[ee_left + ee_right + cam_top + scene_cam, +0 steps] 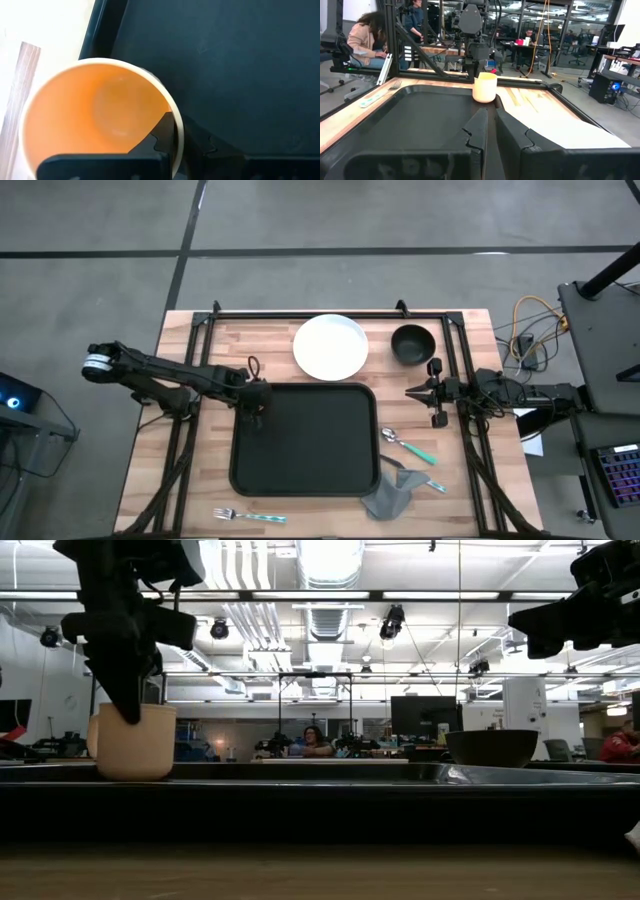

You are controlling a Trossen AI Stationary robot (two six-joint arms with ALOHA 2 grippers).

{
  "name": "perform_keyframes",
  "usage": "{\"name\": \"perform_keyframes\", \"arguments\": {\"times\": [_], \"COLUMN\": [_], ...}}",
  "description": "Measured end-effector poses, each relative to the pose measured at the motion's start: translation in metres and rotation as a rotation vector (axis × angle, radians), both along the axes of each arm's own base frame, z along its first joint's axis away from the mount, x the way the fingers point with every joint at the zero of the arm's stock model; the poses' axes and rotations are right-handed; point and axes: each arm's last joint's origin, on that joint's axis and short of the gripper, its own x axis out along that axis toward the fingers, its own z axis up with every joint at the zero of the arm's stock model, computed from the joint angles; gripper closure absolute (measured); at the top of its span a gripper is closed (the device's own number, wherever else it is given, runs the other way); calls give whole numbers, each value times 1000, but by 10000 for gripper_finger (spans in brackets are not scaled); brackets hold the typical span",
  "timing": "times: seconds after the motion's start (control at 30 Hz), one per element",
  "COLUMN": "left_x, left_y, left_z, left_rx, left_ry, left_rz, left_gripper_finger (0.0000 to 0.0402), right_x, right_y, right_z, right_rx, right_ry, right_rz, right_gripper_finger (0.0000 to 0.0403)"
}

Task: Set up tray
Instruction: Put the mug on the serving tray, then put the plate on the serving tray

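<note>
Left pincer is clamped on the wall of a cream cup, 1 finger inside, resting it in the upper-left corner of the black tray, at centre frame on the desk. Right pincer waits at right, fingers together and empty.

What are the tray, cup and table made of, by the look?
Tray: likely plastic, matte black; even dull surface, moulded rounded corners and low rim.
Cup: ceramic or plastic, can't tell; smooth cream wall, thick rim, orange-toned inside in the left wrist view.
Table: wood, butcher-block style; visible planks and grain, light finish.
</note>
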Motion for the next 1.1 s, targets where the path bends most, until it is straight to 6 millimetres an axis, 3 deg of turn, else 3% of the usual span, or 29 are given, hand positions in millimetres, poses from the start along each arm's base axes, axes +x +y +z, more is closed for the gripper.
{"name": "perform_keyframes", "arguments": {"times": [0.57,0.9,1.1], "left_x": [-1,-2,-2], "left_y": [0,1,1], "left_z": [0,-1,-1], "left_rx": [5,14,13], "left_ry": [9,21,20], "left_rz": [-12,-12,-11], "left_gripper_finger": [394,322,309], "right_x": [0,0,0], "right_y": [0,0,0], "right_z": [0,0,0], "right_rx": [0,0,0], "right_ry": [0,0,0], "right_rz": [0,0,0], "right_gripper_finger": [376,376,376]}}
